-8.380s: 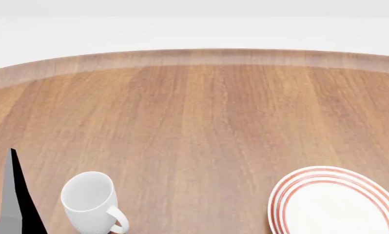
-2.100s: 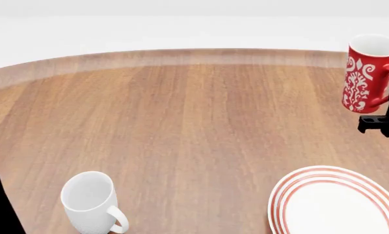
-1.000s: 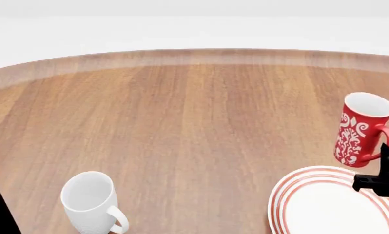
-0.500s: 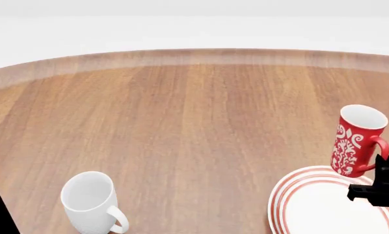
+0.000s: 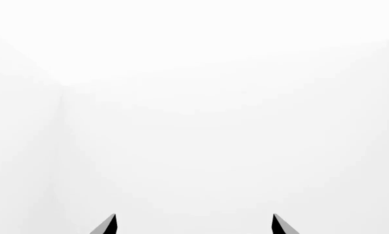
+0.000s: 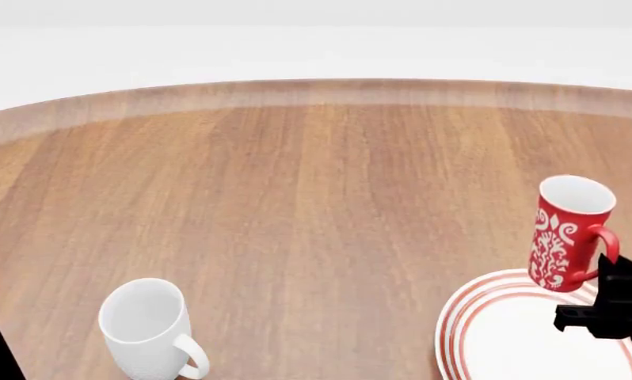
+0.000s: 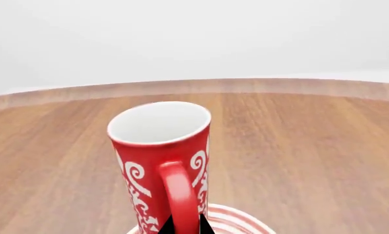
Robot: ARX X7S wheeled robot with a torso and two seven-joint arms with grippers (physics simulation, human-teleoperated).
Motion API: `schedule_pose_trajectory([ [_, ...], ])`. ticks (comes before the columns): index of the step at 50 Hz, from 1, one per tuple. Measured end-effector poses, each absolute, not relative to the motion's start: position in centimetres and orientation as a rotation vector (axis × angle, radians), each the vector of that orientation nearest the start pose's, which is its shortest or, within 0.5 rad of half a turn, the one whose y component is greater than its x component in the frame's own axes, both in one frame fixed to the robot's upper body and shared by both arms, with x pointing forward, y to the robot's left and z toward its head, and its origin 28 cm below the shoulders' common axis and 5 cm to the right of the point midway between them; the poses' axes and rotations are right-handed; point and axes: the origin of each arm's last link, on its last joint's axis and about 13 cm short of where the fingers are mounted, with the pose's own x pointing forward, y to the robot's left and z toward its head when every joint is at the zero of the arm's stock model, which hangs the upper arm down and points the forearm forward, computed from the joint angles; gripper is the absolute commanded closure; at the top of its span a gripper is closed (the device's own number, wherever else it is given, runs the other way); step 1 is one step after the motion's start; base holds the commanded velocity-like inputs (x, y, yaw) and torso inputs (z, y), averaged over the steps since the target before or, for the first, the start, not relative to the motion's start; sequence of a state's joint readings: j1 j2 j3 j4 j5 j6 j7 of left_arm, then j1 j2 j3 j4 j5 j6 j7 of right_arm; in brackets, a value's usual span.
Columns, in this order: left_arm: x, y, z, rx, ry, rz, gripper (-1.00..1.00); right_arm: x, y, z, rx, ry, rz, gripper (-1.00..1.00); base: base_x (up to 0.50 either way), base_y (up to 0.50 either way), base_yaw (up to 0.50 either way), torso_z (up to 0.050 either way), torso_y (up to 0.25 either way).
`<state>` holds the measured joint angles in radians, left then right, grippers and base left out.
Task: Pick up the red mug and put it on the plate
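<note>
A round wooden counter (image 6: 316, 198) with a paler rim band fills the head view. Directly on it stand a plain white mug (image 6: 147, 326), upright at the near left, and a red-ringed white plate (image 6: 506, 336) at the near right, well apart.

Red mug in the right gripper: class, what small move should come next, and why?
Probably lower it a little more and nudge it toward the plate's middle. In the head view the red mug is held by its handle in the right gripper, tilted, over the far rim of the plate. Whether its base touches yet cannot be told, so releasing now seems premature.
</note>
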<state>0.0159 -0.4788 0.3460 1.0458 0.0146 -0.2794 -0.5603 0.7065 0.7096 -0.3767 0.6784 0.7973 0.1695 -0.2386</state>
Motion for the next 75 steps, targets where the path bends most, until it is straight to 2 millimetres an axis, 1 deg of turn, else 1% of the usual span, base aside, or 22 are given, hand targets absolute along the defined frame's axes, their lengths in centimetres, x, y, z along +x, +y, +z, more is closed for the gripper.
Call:
schedule_pose_trajectory([
  [15,13.8,19.9,18.2,0.132,-0.713,0.038,-1.0,31.1,-29.5,9.7,0.057,0.143,0.061,1.0,0.0,0.0,0.0,0.0,0.0],
  [45,13.7,19.8,18.5,0.137,-0.726,0.041,-1.0,30.6,-29.7,8.5,0.06,0.09,0.064,1.0,0.0,0.0,0.0,0.0,0.0],
  [75,13.6,19.8,18.7,0.141,-0.733,0.042,-1.0,30.4,-29.8,8.5,0.053,0.089,0.049,1.0,0.0,0.0,0.0,0.0,-0.107],
])
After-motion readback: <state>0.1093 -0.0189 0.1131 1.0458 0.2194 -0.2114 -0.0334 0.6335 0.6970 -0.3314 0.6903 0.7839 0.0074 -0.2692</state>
